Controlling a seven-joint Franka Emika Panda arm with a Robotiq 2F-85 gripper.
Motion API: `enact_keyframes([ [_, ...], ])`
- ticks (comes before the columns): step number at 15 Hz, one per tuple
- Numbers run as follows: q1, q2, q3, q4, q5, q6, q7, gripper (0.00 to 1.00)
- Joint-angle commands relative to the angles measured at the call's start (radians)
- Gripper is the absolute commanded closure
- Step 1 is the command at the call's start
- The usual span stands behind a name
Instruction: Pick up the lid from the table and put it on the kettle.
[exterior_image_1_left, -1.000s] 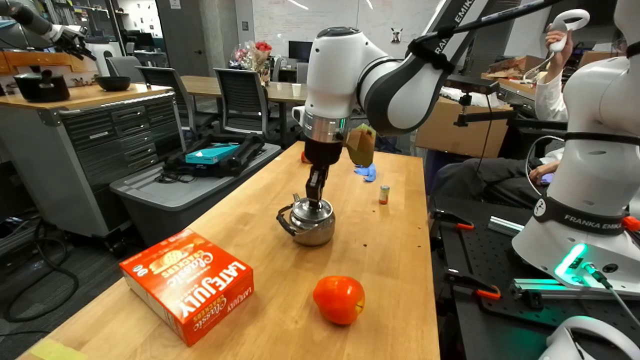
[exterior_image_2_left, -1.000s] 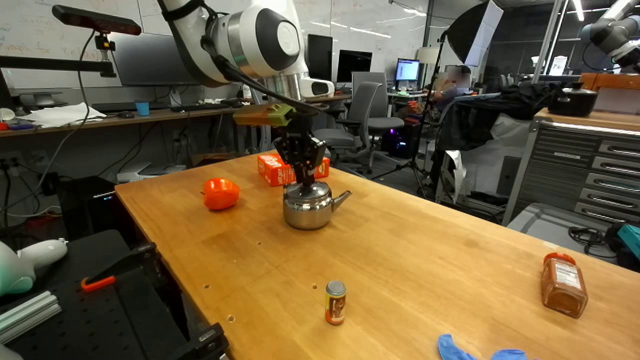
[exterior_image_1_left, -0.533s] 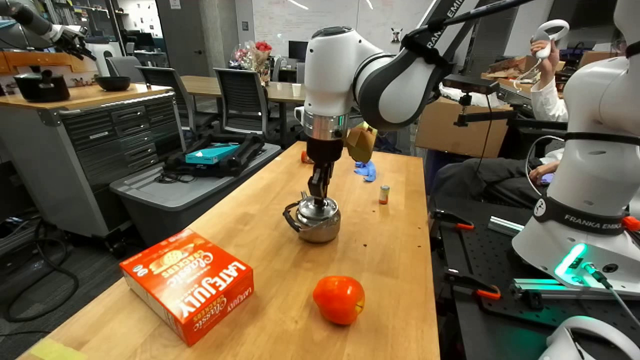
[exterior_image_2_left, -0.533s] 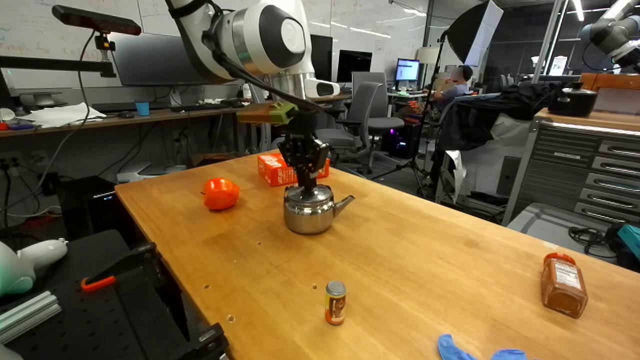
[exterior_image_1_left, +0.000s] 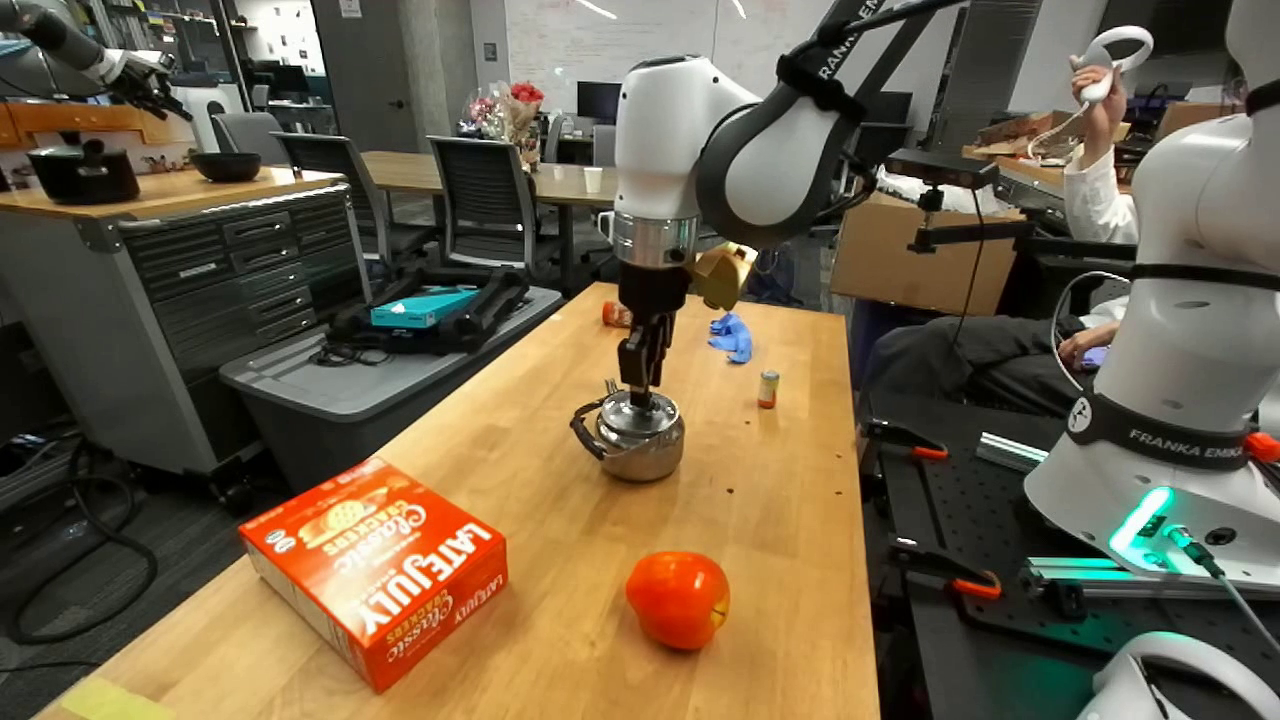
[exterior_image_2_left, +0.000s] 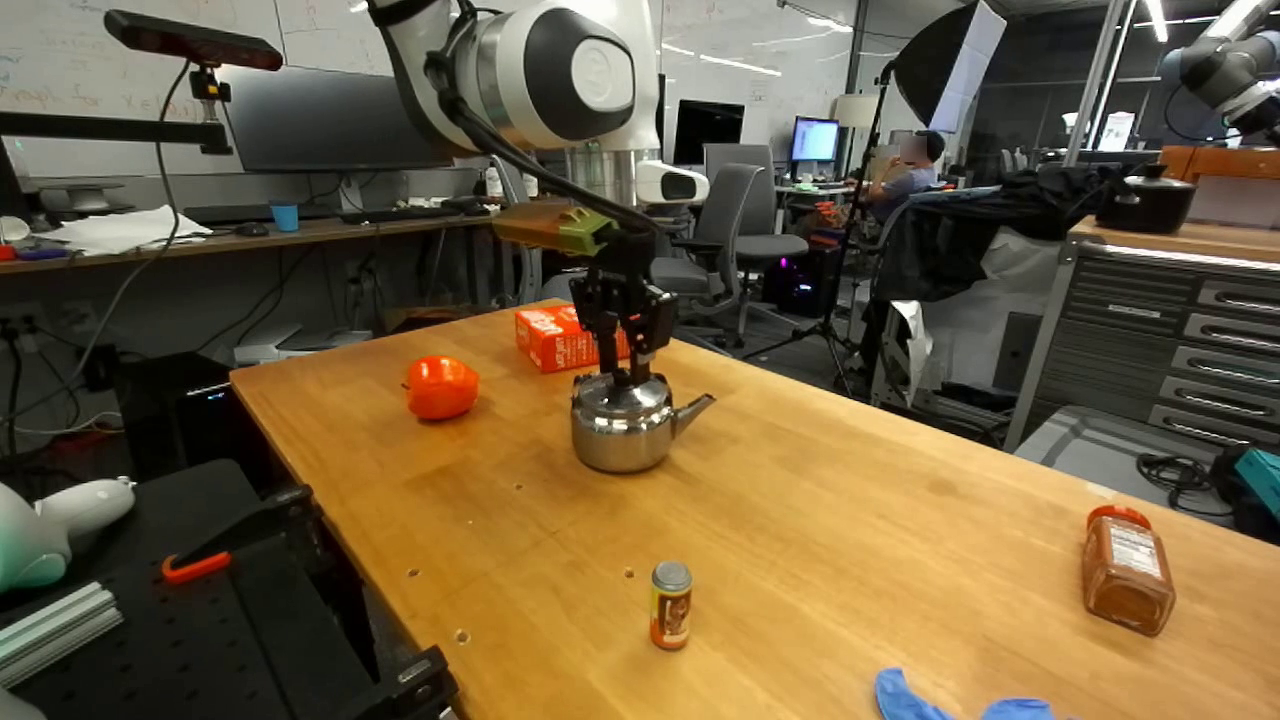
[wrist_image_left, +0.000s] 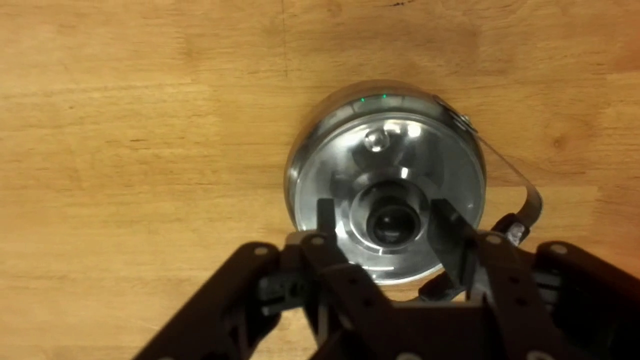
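I have the pincer (wrist_image_left: 384, 207) pointing down right over the kettle (exterior_image_2_left: 622, 435), its two fingers (wrist_image_left: 326, 217) apart. In the wrist view the dark knob (wrist_image_left: 393, 225) of the lid (wrist_image_left: 400, 160) shows between them with a gap on either side, so I have no grip on it. Whether the fingertips touch the metal underneath, I cannot tell. The lid sits on top of the kettle and looks level in both exterior views. The kettle stands upright on the wooden surface (exterior_image_2_left: 800, 530); its spout (exterior_image_2_left: 692, 412) juts from its side in an exterior view, and its handle (exterior_image_1_left: 585, 437) hangs down to one side. In an exterior view I see the red cracker box (exterior_image_1_left: 380, 560) nearer the camera than the kettle and to its left, with a round red-orange object (exterior_image_1_left: 680, 600) also nearer the camera, apart from the kettle. A blue glove (exterior_image_1_left: 731, 340) lies beyond the kettle there. In an exterior view a small can (exterior_image_2_left: 671, 605) stands nearer the camera than the kettle, and a red-capped jar (exterior_image_2_left: 1128, 570) is well off to the kettle's right.
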Motion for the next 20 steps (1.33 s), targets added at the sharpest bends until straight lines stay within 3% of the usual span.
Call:
enact_keyframes([
  [1, -0.023, -0.041, 0.017, -0.015, 0.044, 0.002, -0.045, 0.16],
  [3, -0.018, -0.062, 0.014, -0.027, 0.032, 0.003, -0.037, 0.02],
  [4, -0.015, -0.077, 0.012, -0.036, 0.022, 0.004, -0.028, 0.00],
  [8, -0.009, -0.131, 0.008, -0.071, -0.008, 0.004, -0.002, 0.00],
  [12, -0.026, -0.197, 0.021, -0.099, 0.042, -0.045, -0.052, 0.00],
  [20, -0.060, -0.320, 0.011, -0.081, 0.020, -0.315, -0.089, 0.00],
])
